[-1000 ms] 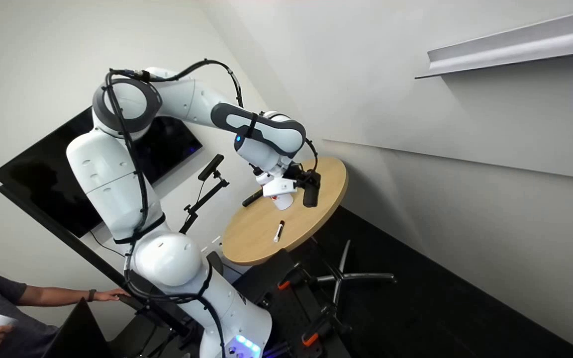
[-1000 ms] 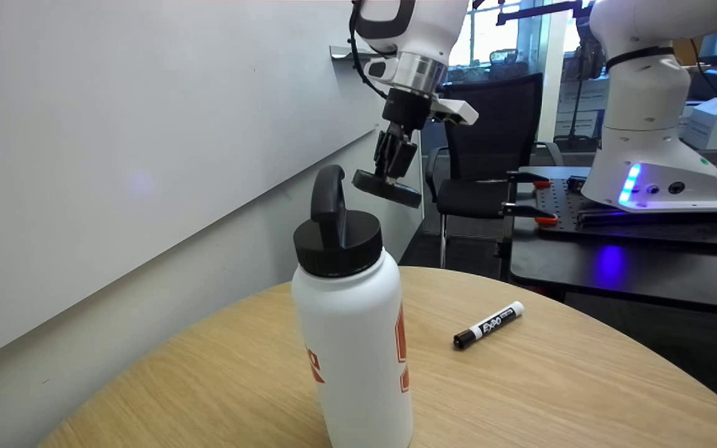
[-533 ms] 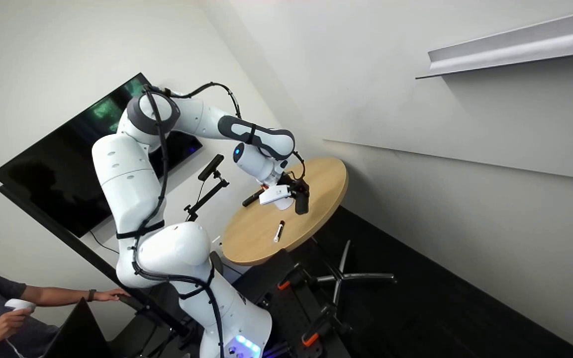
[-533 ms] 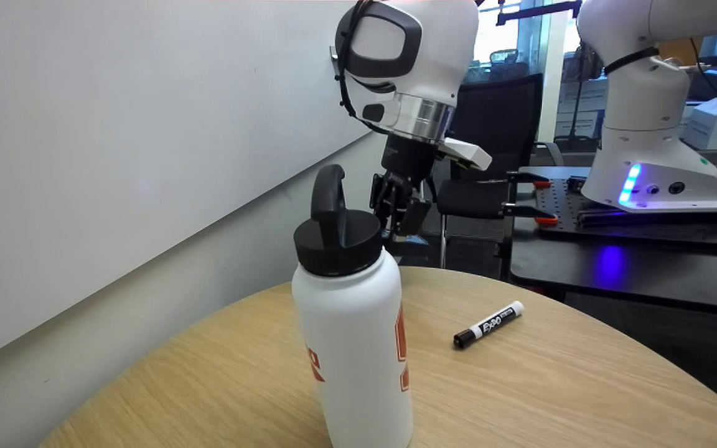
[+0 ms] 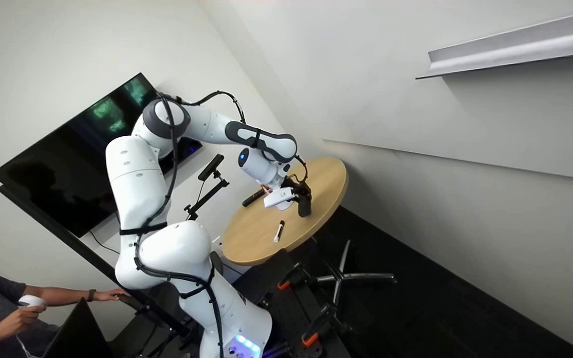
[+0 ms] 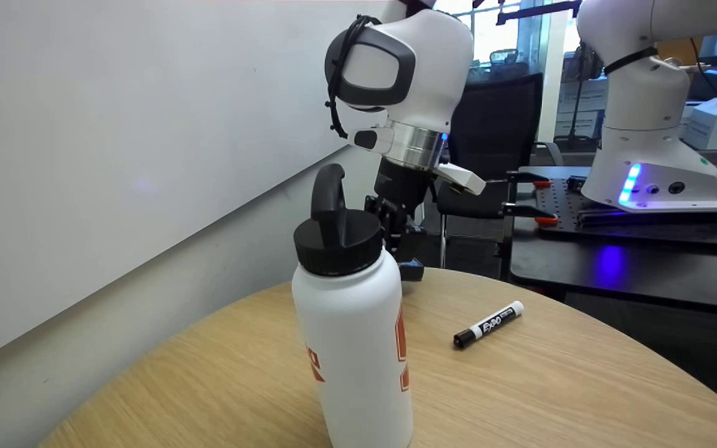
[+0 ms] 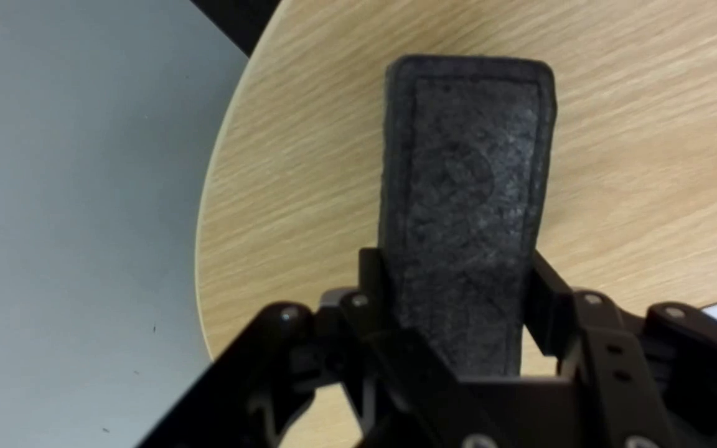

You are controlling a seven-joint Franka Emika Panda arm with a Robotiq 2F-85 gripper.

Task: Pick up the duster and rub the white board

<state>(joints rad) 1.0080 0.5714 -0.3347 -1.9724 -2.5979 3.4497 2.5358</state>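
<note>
The black duster (image 7: 467, 186) is held between the two fingers of my gripper (image 7: 455, 280) in the wrist view, its long side pointing away from the palm. In an exterior view the duster (image 6: 411, 271) is low at the far edge of the round wooden table (image 6: 209, 373), partly hidden by the bottle. It hangs under the gripper (image 5: 302, 191) in an exterior view (image 5: 305, 209). I cannot tell if it touches the table. The white board (image 6: 116, 124) is on the wall beside the table, apart from the duster; it also shows in an exterior view (image 5: 416, 114).
A white bottle (image 6: 358, 348) with a black cap stands on the table near the gripper. A marker (image 6: 488, 325) lies on the table. A white shelf (image 5: 515, 47) juts from the board. A black chair (image 6: 495, 137) stands behind the arm. A person (image 5: 8, 318) sits at the side.
My gripper has moved down with the duster, from above the table to close to its surface. The arm has folded lower. The bottle and the marker have not moved.
</note>
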